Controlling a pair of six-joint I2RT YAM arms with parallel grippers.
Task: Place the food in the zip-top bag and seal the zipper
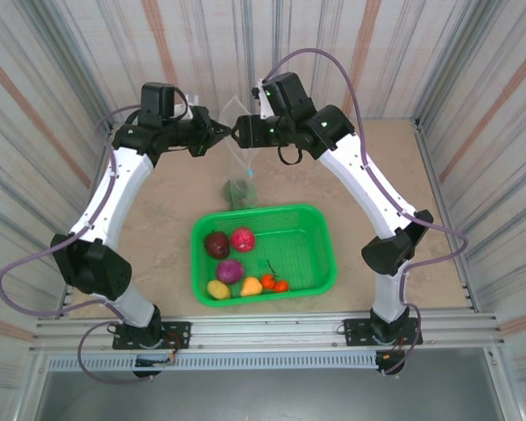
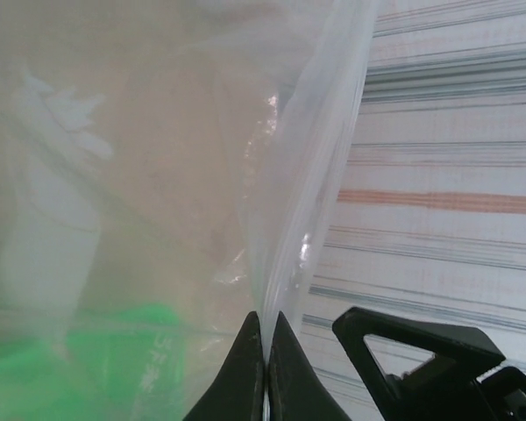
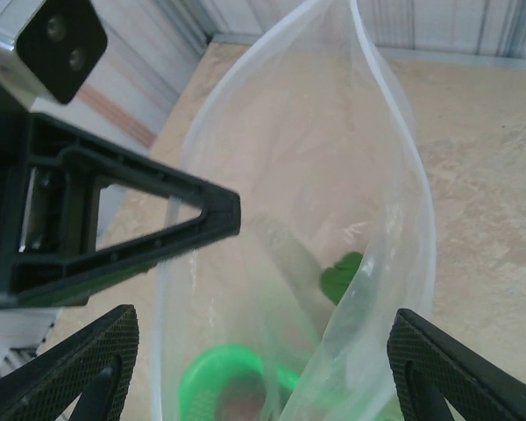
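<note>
The clear, crinkly plastic zip-top bag (image 1: 239, 162) is held up at upper centre, its edge pinched by the closed left gripper (image 2: 265, 351). The right gripper (image 3: 261, 351) is spread wide, with nothing grasped. Small toy fruits and vegetables (image 1: 243, 239) are seen in the green plastic basket (image 1: 316, 215) at lower centre.

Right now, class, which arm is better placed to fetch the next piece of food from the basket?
Probably the right. The right gripper is open and holds nothing, just at the bag mouth, while the left gripper is shut on the bag's edge, holding it up.
</note>
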